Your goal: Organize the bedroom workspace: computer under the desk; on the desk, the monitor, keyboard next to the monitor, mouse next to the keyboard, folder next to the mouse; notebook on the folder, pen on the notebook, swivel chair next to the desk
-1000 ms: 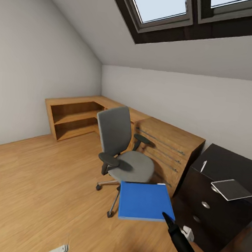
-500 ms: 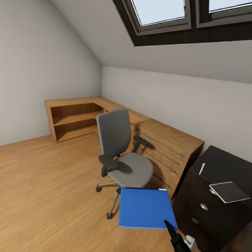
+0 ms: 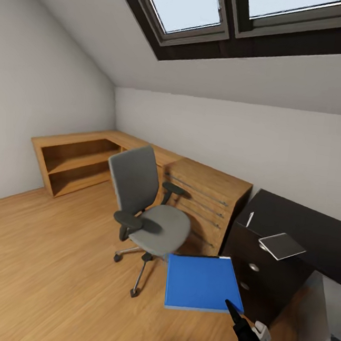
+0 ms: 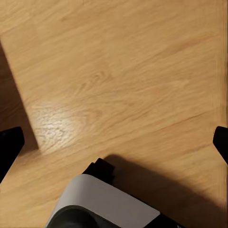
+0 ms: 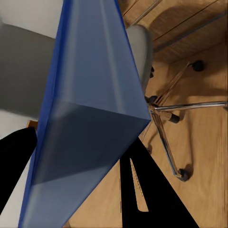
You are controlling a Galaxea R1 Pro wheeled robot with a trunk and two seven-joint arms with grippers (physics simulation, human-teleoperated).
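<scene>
My right gripper (image 3: 229, 306) is shut on the near edge of the blue folder (image 3: 199, 282), carrying it flat above the floor; in the right wrist view the folder (image 5: 90, 104) sits clamped between the black fingers (image 5: 142, 190). Just beyond it stands the grey swivel chair (image 3: 147, 215), its seat bare. To the right, a dark desk (image 3: 302, 222) bears a grey notebook (image 3: 281, 245) and a white pen (image 3: 249, 219). My left gripper (image 4: 114, 142) hangs open over the wooden floor, nothing between its fingertips (image 4: 9, 147).
A wooden chest of drawers (image 3: 207, 198) stands against the far wall between chair and dark desk. A low wooden shelf unit (image 3: 71, 159) runs along the left corner. Skylights slope overhead. Wooden floor (image 3: 38, 261) spreads out to the left.
The camera has swung to the right, so chair, drawers and shelf sit further left and more of the dark desk shows. The folder stays clamped in my right gripper.
</scene>
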